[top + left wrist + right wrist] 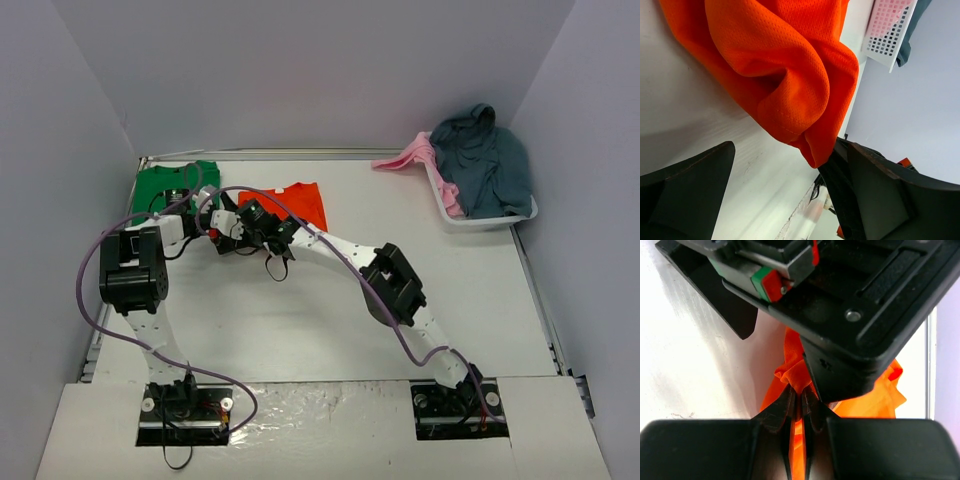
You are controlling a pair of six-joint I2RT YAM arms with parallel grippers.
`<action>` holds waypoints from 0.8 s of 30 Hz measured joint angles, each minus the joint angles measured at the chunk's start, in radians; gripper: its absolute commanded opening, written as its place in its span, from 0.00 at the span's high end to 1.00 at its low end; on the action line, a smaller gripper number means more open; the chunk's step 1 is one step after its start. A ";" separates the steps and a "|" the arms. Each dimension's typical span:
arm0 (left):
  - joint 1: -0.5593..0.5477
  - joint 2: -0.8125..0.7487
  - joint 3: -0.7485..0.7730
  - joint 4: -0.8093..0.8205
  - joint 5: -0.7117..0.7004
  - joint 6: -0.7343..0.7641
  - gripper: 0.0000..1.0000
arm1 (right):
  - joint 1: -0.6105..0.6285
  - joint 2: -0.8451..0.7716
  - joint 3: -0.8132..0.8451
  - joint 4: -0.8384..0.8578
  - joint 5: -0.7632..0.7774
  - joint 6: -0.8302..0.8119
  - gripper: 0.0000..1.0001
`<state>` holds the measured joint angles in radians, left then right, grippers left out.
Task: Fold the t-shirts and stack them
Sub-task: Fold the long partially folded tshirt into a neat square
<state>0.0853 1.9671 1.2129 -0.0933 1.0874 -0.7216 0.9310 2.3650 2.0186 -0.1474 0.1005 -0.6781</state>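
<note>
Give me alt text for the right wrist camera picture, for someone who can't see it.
The right tool pinches a fold of the orange shirt, shut tight on it. The open left tool hangs close above, straddling the same cloth over the white table.
</note>
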 measured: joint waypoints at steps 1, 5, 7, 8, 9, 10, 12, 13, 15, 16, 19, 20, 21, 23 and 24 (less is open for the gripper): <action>0.000 0.000 -0.003 0.005 -0.004 -0.007 0.06 | 0.000 0.003 0.004 -0.002 0.000 0.000 1.00; -0.007 0.000 -0.006 0.029 -0.015 -0.024 0.06 | 0.000 0.007 0.023 -0.015 0.000 0.002 1.00; -0.011 0.000 -0.006 0.041 -0.020 -0.028 0.06 | 0.000 0.007 0.033 -0.024 0.000 0.004 1.00; -0.013 0.000 -0.006 0.042 -0.024 -0.028 0.06 | 0.000 0.007 0.037 -0.030 0.000 0.004 1.00; -0.013 0.000 -0.005 0.042 -0.031 -0.027 0.06 | 0.000 0.007 0.041 -0.034 0.000 0.006 1.00; -0.014 0.000 -0.005 0.042 -0.039 -0.027 0.06 | 0.001 0.007 0.045 -0.037 0.000 0.007 1.00; -0.016 0.000 -0.005 0.043 -0.050 -0.027 0.06 | 0.006 0.007 0.051 -0.041 -0.001 0.008 1.00; -0.018 0.001 -0.005 0.044 -0.053 -0.027 0.06 | 0.007 0.008 0.056 -0.045 0.000 0.008 1.00; -0.022 0.006 0.000 0.047 -0.057 -0.029 0.06 | 0.011 0.009 0.065 -0.051 0.000 0.011 1.00; -0.024 0.011 0.004 0.048 -0.058 -0.030 0.06 | 0.013 0.010 0.069 -0.052 0.000 0.012 1.00; -0.029 0.026 0.010 0.051 -0.063 -0.029 0.06 | 0.013 0.017 0.080 -0.058 0.000 0.016 1.00; -0.029 0.030 0.012 0.051 -0.064 -0.029 0.06 | 0.013 0.019 0.080 -0.058 -0.001 0.016 1.00; -0.030 0.036 0.014 0.050 -0.064 -0.027 0.06 | 0.013 0.021 0.081 -0.059 -0.001 0.017 1.00; -0.032 0.051 0.021 0.048 -0.063 -0.024 0.06 | 0.014 0.023 0.081 -0.060 -0.001 0.019 1.00; -0.033 0.059 0.026 0.046 -0.063 -0.023 0.06 | 0.015 0.023 0.082 -0.060 -0.001 0.019 1.00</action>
<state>0.0521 2.0262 1.2392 -0.0471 1.0248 -0.7441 0.9459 2.3875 2.1006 -0.2077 0.0994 -0.6586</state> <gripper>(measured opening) 0.945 0.022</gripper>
